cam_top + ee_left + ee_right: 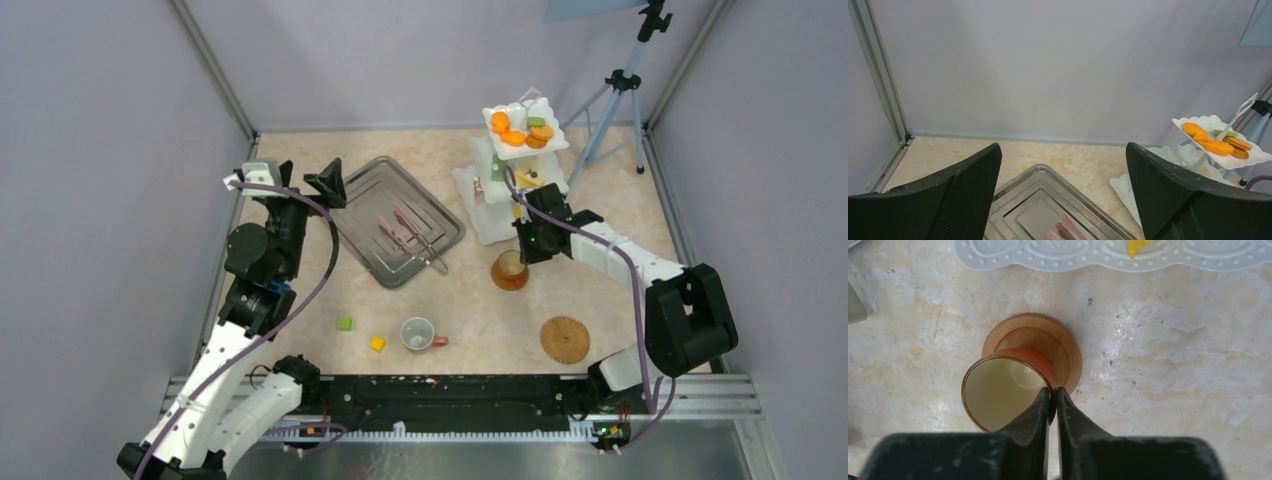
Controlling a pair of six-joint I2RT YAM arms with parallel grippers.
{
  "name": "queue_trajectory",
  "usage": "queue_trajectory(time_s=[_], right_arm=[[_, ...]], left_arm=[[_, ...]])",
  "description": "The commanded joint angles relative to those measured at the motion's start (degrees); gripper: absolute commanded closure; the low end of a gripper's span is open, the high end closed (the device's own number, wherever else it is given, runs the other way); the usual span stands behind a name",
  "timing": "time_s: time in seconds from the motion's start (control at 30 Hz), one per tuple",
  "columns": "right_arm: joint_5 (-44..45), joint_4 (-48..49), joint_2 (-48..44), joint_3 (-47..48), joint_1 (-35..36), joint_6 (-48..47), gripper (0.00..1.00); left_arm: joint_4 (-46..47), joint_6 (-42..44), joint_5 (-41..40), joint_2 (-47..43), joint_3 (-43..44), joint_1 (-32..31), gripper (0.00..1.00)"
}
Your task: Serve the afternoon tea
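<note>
My right end effector is pinched shut on the rim of the small orange cup, over a round brown coaster near the white tiered stand. My left end effector gapes wide above the grey steel tray.

Your left arm is white shells between black joint housings, and a purple cable runs back from behind the fingers to the base. Your right arm matches it: a white forearm, a bulky black elbow and its own purple cable. Your left fingers are broad black wedges with finely dimpled inner faces. Your right fingers are black too, tapering to narrow, grey-scuffed tips.
</note>
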Motion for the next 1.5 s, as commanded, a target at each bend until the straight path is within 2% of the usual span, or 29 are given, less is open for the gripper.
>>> queue_trajectory(time_s=[0.0, 0.07, 0.2, 0.3, 0.4, 0.5, 0.57, 0.6, 0.77, 0.93, 1.17, 1.47], right_arm=[[-0.4, 0.9, -0.2, 1.5, -0.3, -0.6, 0.81], [-0.2, 0.3, -1.3, 1.9, -0.3, -0.4, 0.67], [3.7, -4.3, -7.3, 4.5, -0.3, 1.7, 0.50], [9.2, -8.0, -15.1, 5.6, -0.2, 6.4, 0.42], [14.5, -11.1, -22.6, 3.0, -0.2, 15.2, 0.39], [20.5, -14.4, -29.0, -1.8, -0.2, 28.5, 0.33], [29.2, -23.1, -32.4, -4.4, -0.3, 47.1, 0.32], [30.7, -27.9, -33.7, -5.3, -0.3, 57.4, 0.32], [23.0, -36.4, -39.7, -12.4, -0.3, 77.9, 0.28], [18.4, -33.9, -40.8, -19.2, -0.3, 82.5, 0.27], [14.8, -26.5, -38.1, -24.4, -0.3, 81.0, 0.28], [14.2, -18.8, -35.1, -28.0, -0.3, 80.9, 0.31]], left_arm=[[1.2, -0.4, 0.3, -0.9, 1.3, 0.0, 0.01], [1.2, -0.5, 0.3, -0.8, 1.3, 0.0, 0.01], [1.2, -0.6, 0.5, -0.6, 1.3, 0.0, 0.01], [1.2, -0.7, 0.8, -0.5, 1.3, 0.0, 0.01], [1.2, -0.7, 0.9, -0.5, 1.4, 0.0, 0.01], [1.1, -0.8, 0.9, -0.5, 1.4, 0.0, 0.01], [1.1, -0.9, 0.9, -0.4, 1.3, 0.0, 0.01], [1.1, -0.9, 1.0, -0.3, 1.4, 0.0, 0.01], [1.1, -1.1, 1.3, -0.2, 1.4, 0.0, 0.01], [1.1, -1.0, 1.0, -0.4, 1.3, 0.0, 0.01], [1.1, -1.0, 1.1, -0.5, 1.3, 0.0, 0.01], [1.1, -0.7, 0.8, -0.7, 1.4, 0.0, 0.01]])
